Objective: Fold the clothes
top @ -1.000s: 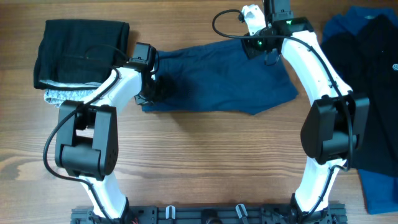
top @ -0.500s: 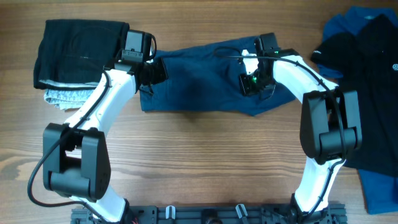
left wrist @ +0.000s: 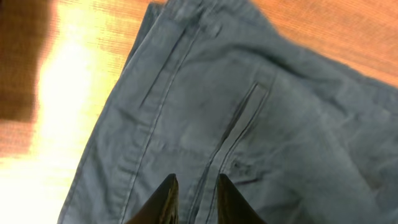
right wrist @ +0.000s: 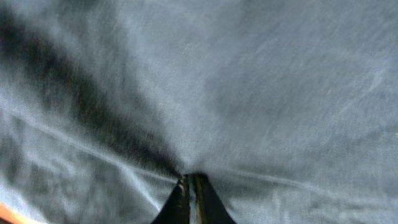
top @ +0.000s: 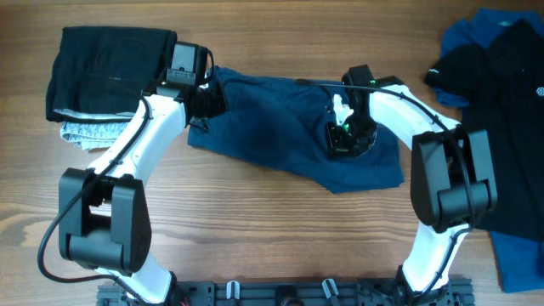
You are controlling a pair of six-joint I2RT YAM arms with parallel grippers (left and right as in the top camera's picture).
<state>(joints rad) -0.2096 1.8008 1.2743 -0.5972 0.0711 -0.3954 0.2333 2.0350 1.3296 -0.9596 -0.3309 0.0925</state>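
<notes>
The clothes in hand are dark navy shorts [top: 272, 127], spread slantwise across the middle of the wooden table. My left gripper [top: 206, 102] hovers at their left end, by the waistband. In the left wrist view, this left gripper [left wrist: 196, 180] has its fingers a little apart over the shorts [left wrist: 261, 124], near a pocket seam, and grips nothing. My right gripper [top: 344, 136] sits on the right leg. Seen from the right wrist, the right gripper [right wrist: 189, 177] is shut on a pinch of the shorts [right wrist: 261, 81], and creases run out from its tips.
A folded black garment [top: 106, 72] lies at the back left on top of a light grey one [top: 85, 132]. A heap of black clothes [top: 501, 102] and bright blue cloth [top: 518, 255] fills the right edge. The arms' base rail [top: 280, 293] runs along the front.
My right gripper has come from the far edge toward the front, dragging the shorts' right leg down with it. The left gripper moved back to the waistband and parted its fingers.
</notes>
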